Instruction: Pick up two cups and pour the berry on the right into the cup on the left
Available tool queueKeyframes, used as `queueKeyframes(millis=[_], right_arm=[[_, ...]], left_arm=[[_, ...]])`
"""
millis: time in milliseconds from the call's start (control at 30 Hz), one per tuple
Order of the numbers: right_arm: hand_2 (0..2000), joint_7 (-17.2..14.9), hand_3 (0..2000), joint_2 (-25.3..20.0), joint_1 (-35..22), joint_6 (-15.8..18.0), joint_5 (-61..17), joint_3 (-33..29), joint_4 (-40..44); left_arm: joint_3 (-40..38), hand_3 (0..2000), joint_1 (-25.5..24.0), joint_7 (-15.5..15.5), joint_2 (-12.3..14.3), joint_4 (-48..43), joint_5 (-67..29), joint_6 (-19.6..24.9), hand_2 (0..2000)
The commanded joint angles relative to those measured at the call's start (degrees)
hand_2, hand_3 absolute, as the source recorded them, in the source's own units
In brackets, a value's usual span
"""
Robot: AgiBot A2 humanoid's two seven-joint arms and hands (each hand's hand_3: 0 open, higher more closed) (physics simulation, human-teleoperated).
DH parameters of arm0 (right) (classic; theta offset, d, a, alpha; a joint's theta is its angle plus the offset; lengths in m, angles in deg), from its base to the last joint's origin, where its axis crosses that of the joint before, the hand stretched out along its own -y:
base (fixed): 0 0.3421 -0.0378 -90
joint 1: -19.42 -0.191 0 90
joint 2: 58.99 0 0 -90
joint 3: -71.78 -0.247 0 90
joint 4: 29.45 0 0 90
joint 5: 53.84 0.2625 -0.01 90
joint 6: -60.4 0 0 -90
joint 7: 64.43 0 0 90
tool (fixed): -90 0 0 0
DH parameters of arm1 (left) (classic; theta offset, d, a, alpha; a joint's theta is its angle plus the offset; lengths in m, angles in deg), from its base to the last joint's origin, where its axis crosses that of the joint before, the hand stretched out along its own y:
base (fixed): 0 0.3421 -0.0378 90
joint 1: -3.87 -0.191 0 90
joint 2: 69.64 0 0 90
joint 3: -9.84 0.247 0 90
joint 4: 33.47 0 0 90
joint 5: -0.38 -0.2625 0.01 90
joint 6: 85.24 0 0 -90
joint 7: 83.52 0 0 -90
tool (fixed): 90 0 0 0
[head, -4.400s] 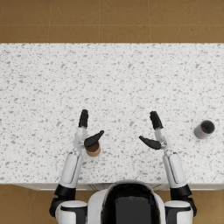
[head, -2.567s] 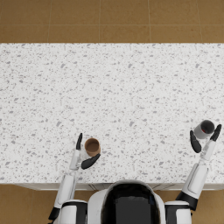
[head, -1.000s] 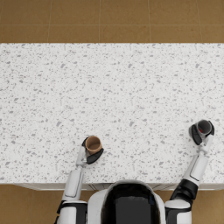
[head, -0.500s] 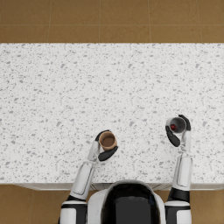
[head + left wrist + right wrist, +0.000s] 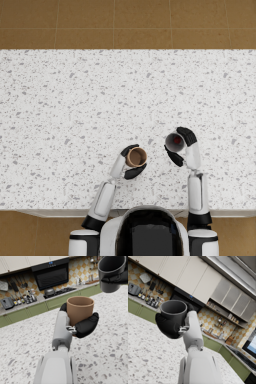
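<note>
Berry [image 5: 176,141] is seen as a small red spot inside the dark grey cup [image 5: 174,142], and that cup serves as the landmark for everything else.

To the left of the dark grey cup, and a little lower in the head view, the brown cup [image 5: 136,157] is held by the left hand [image 5: 129,162], whose fingers [image 5: 86,326] are wrapped around its wall. Both cups have been brought inward over the last half second: the brown cup has been carried rightward and the dark grey cup leftward, so that the gap between them has narrowed and they are now near each other but still apart. Both are lifted clear of the speckled white worktop [image 5: 75,110], as the wrist views show.

The dark grey cup is gripped by the right hand [image 5: 184,147], its fingers [image 5: 168,327] closed round the cup's side. The brown cup is held upright and the dark grey cup is already tipped toward it, so the pour is judged begun; the lifting step looks complete and the rest of the tilting is what remains.

The brown cup is a smooth, matte, plain cylinder, open-topped and apparently empty. The dark grey cup is likewise cylindrical and smooth, with a slightly rounded base. The worktop is a flat terrazzo-like surface, hard-looking and flecked with grey.
</note>
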Motion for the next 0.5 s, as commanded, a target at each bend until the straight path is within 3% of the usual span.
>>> queueKeyframes(millis=[33, 500], right_arm=[[2000, 0.0, 1280, -0.6, -2.4, 0.0, -1.8, 1.8, -2.7], [2000, 0.2, 1280, -1.9, -2.7, 0.3, -27.6, 8.1, -8.8]], left_arm=[[1.0, 1280, 1.6, 0.0, 1.0, 1.7, -0.2, 0.0, 2000], [1.8, 1280, 1.9, 0.0, 1.8, 3.9, -6.7, 0.0, 2000]])
